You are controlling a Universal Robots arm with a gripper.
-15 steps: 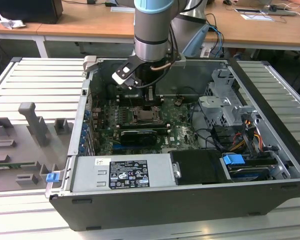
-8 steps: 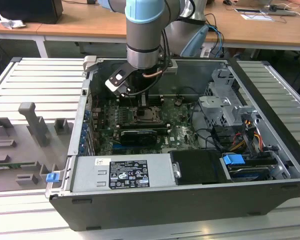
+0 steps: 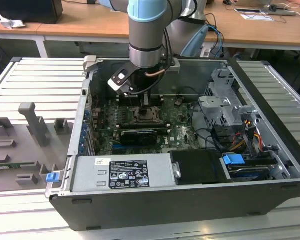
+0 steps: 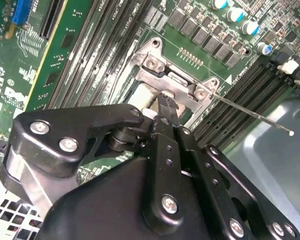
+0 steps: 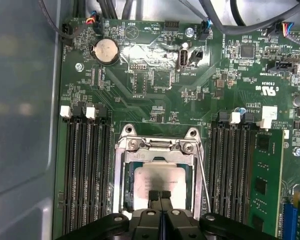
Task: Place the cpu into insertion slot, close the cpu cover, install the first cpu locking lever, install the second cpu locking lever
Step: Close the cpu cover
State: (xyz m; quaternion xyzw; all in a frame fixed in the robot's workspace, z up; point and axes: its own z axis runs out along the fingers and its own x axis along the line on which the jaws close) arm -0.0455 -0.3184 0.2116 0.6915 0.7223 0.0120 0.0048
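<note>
The cpu (image 5: 160,176) lies flat in the insertion slot (image 5: 121,185), its silver-tan face showing through the window of the cpu cover (image 5: 157,148), which lies down around it. My gripper (image 5: 160,196) is shut, fingertips together with nothing between them, right over the near edge of the chip. In the second wrist view the fingertips (image 4: 166,106) sit at the cover's frame (image 4: 157,75). A thin locking lever (image 4: 255,116) sticks out free from the socket's corner, also seen as a lever rod (image 5: 204,182) along the socket's side. In the exterior view the gripper (image 3: 146,106) hangs over the socket (image 3: 149,118).
Black memory slot bars (image 5: 85,170) flank the socket on both sides. A green card (image 5: 267,175) stands beside one set. Case walls (image 3: 200,75), a drive cage (image 3: 225,105) and cables (image 3: 250,135) surround the board. The power supply (image 3: 122,173) lies at the case's front.
</note>
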